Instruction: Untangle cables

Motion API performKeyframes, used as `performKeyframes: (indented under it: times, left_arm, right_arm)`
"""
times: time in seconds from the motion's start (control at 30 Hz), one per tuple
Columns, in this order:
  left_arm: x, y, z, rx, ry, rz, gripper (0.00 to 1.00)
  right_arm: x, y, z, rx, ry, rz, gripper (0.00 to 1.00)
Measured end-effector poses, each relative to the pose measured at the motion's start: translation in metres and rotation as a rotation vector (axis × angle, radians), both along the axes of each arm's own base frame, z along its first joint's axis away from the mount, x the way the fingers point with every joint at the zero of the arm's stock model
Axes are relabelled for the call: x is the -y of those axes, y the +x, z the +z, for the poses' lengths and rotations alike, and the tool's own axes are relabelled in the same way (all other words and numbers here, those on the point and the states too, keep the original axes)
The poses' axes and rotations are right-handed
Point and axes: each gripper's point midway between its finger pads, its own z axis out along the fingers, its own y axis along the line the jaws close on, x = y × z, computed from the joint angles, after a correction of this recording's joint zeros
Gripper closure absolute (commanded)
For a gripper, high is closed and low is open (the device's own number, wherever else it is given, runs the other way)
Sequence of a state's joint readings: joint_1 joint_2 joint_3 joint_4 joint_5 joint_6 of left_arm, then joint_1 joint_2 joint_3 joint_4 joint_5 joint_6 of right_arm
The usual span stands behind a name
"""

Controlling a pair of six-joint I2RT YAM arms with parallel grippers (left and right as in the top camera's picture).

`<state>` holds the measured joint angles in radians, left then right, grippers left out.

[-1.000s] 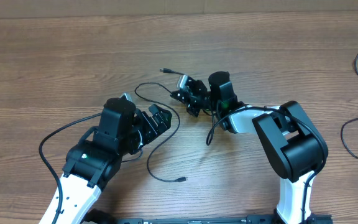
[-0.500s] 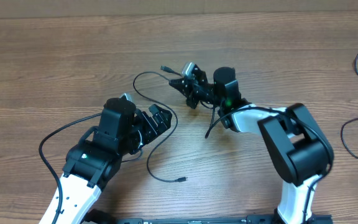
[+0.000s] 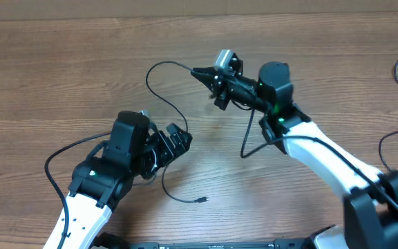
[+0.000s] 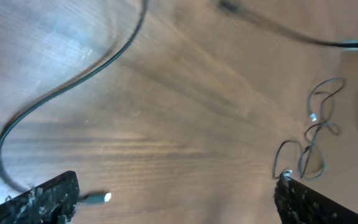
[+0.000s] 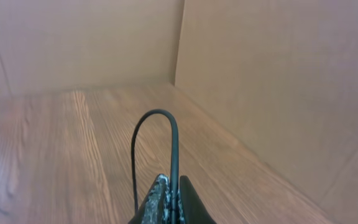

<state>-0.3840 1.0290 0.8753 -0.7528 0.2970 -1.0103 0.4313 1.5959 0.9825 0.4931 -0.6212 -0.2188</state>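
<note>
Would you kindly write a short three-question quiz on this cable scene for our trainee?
1. True or false: the left claw is shut on the thin black cable.
2. Which claw pinches that cable? A the left; B the right claw; C neither.
3. Fill in: a small plug end lies on the brown ____ table.
Key: 1 false; 2 B; 3 wooden.

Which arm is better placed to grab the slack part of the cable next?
Probably left. The right gripper is shut on the cable, holding one end. The left gripper is open and sits right beside the cable's slack run, with the loose plug lying near it.
</note>
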Motion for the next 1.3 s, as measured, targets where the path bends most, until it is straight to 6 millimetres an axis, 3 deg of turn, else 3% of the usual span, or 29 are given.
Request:
performKeyframes:
  times: [0.23, 0.5, 0.77, 0.87, 1.03, 1.3]
  left_arm:
    - [-0.003, -0.01, -0.008, -0.012, 0.052, -0.071, 0.0]
    - [-0.007, -0.01, -0.01, 0.048, 0.125, -0.157, 0.0]
    - [-0.042, 0.009, -0.015, 0.12, 0.339, -0.068, 0.0]
    - [-0.045, 0.018, -0.011, 0.159, 0.361, -0.051, 0.0]
    - [-0.038, 0.024, -0.004, 0.201, 0.331, -0.061, 0.0]
    - [-0.003, 0.018, 0.008, 0.262, 0.192, -0.244, 0.01]
  right_arm:
    - [0.02, -0.034, 0.063, 0.044, 0.044, -0.022, 0.96]
    - [0.053, -0.062, 0.099, -0.033, 0.085, -0.144, 0.96]
    - [0.076, -0.106, 0.149, 0.034, 0.168, -0.159, 0.96]
    - [0.082, -0.119, 0.157, 0.01, 0.2, -0.156, 0.96]
    - [0.083, -0.123, 0.154, -0.04, 0.215, -0.151, 0.96]
    - [0.079, -0.127, 0.151, -0.068, 0.217, -0.118, 0.96]
